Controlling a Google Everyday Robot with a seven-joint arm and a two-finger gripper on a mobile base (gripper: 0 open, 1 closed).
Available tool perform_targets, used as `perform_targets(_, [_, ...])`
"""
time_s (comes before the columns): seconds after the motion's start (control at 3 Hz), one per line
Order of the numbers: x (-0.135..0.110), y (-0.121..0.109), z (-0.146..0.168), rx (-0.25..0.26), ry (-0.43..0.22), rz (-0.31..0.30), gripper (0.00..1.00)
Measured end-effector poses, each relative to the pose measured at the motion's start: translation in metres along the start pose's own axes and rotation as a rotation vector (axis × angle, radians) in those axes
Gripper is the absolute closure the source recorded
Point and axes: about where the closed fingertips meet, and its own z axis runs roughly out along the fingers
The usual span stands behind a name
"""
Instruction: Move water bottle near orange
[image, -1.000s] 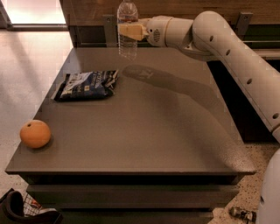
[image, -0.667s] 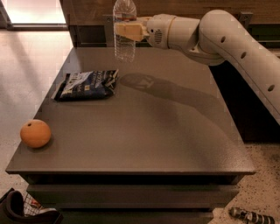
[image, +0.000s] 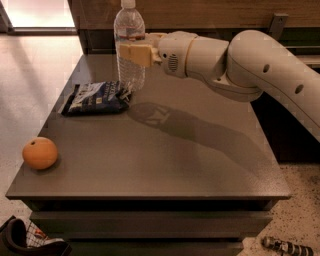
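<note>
Grey table (image: 175, 170), water bottle (image: 129, 25) held aloft.
The gripper (image: 131, 54) was clamped around it, upright above the snack bag's (image: 95, 98) end; the orange (image: 40, 152) sat well apart, front-left corner.

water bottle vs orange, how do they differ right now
The water bottle is tall, clear and ribbed; the orange is round, opaque and much shorter. The water bottle is held upright in the tool at the far side of the table, by the snack bag; the orange rests free at the near left corner. Both are over the same table.
</note>
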Motion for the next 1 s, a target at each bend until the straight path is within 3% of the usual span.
perform_targets(0.33, [0.02, 0.072, -0.009, -0.064, 0.085, -0.028, 1.0])
perform_targets(0.67, [0.035, 0.109, -0.018, -0.129, 0.146, -0.055, 1.0])
perform_targets(1.0, [0.057, 0.145, -0.025, -0.284, 0.121, -0.102, 1.0])
